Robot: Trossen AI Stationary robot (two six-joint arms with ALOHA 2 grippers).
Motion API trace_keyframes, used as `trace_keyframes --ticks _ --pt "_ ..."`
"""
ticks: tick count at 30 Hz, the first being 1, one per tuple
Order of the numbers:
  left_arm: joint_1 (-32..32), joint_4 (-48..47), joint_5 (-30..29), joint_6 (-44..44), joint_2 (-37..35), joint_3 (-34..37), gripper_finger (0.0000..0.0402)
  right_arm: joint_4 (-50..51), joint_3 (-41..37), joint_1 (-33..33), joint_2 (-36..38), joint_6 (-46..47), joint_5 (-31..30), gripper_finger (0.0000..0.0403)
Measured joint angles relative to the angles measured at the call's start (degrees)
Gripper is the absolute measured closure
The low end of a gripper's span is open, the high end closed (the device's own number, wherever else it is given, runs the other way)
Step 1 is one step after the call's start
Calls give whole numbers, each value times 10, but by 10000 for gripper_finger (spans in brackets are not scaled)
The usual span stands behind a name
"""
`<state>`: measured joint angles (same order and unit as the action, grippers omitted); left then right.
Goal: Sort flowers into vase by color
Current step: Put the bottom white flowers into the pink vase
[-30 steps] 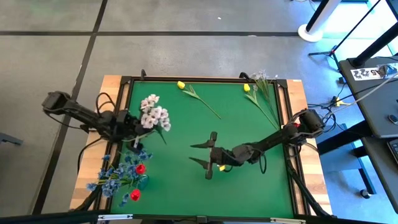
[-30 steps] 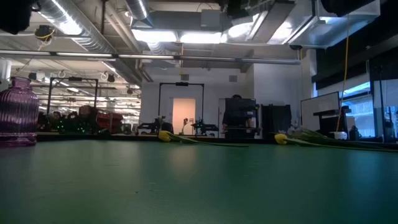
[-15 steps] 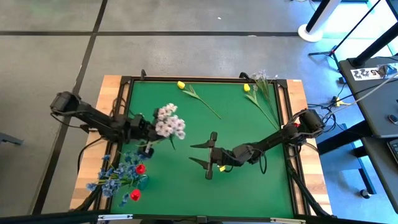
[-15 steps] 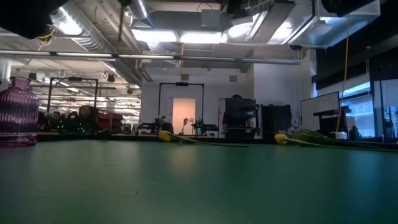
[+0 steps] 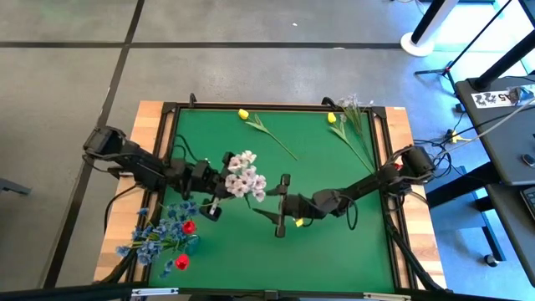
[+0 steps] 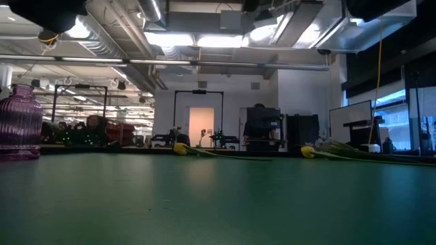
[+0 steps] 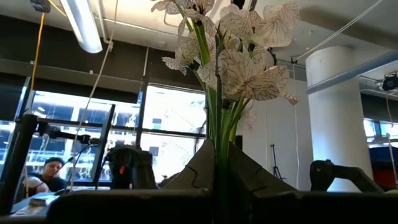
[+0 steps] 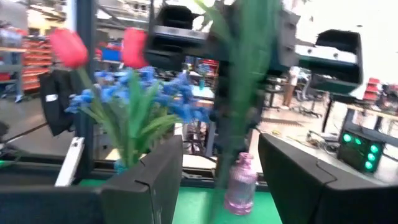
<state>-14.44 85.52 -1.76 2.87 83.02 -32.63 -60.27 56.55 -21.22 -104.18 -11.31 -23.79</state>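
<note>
- Blue blossom clusters (image 5: 159, 234) and two red tulips (image 5: 189, 227) stand together at the near-left corner of the green surface (image 5: 334, 251); their holder is hidden under the blooms, so whether it counts as a vase can't be told from above
- Purple vase (image 6: 19, 122) sits at the far left of the surface in the low view, empty as far as shows; in the high view it can't be picked out
- Left gripper (image 5: 219, 191), just right of the blue-and-red bunch, fingers closed on the stems of the white blossom cluster (image 5: 245, 176), blooms held upright; left wrist view confirms stems pinched between the fingers
- Right gripper (image 5: 274, 211), right of the white cluster and near it, fingers spread wide, holding nothing; something green crosses between them in its wrist view but is too blurred to name
- Still lying along the far edge: a yellow tulip (image 5: 243, 114), a second yellow tulip (image 5: 332, 118), and a pale cluster (image 5: 351, 104) beside it
- Judgement: blues and reds placed, white in transit, three stems left
</note>
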Motion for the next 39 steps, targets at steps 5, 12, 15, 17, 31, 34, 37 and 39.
trace_keyframes --ticks 5,12,15,17,31,34,37,39 --pt "0 -3 0 -6 48 -35 392 35 0 31 0 59 37 194" --pt "1 -10 14 -20 60 -50 392 94 0 34 0 95 39 265" --pt "1 -11 14 -20 60 -50 389 95 0 27 0 93 39 336" --pt "1 -18 14 -20 60 -50 383 96 0 27 0 93 40 381" --pt "1 -397 -1 -5 -70 -49 288 299 0 27 45 192 39 381" --pt "0 -492 -27 -3 -99 -49 271 348 0 25 49 204 39 389" --pt "0 -555 -57 7 -106 -49 261 377 0 21 49 203 34 393" --pt "0 -580 -64 16 -106 -48 256 386 0 16 50 209 32 389"
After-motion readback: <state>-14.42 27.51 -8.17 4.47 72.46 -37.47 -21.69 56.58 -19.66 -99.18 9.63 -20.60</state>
